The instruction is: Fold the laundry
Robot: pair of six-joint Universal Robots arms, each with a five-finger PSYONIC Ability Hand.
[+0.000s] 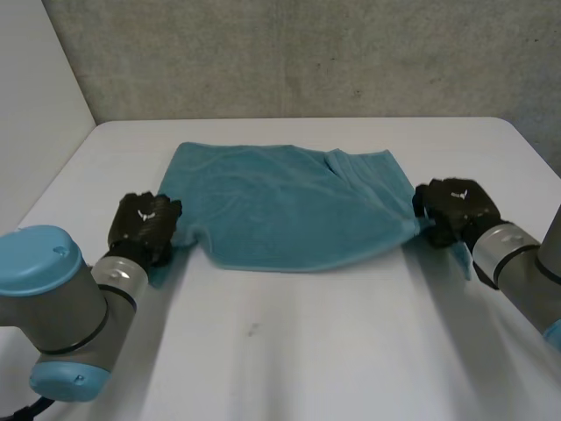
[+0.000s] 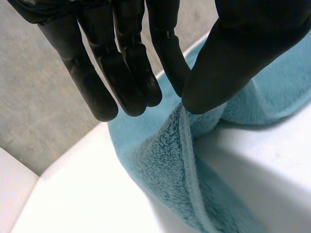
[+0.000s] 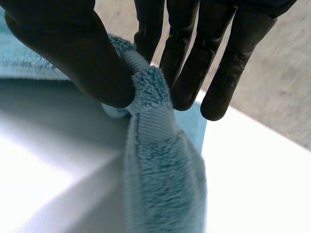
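Towel: A teal terry towel (image 1: 280,206) is shown spread on the white table (image 1: 307,351), toward 12 o'clock from the table's middle in the head view.
Towel surface: Most of the cloth is laid flat. At its 2 o'clock part a flap is folded over, and creases are drawn from there toward the 3 o'clock corner.
Left hand: The left hand (image 1: 145,226) is placed at the towel's 8 o'clock corner. In the left wrist view the hemmed edge is raised off the table and pinched between the thumb (image 2: 233,63) and the nearest of the fingers (image 2: 167,53). The other fingers are held straight, off the cloth.
Right hand: The right hand (image 1: 456,210) is placed at the towel's 3 o'clock corner. In the right wrist view a bunched roll of the hem is clamped between thumb and fingers.
Arms: The left arm (image 1: 53,307) is seen at 8 o'clock of the table, the right arm (image 1: 517,263) at 4 o'clock.
Background: A grey wall (image 1: 307,53) is seen beyond the table at 12 o'clock.
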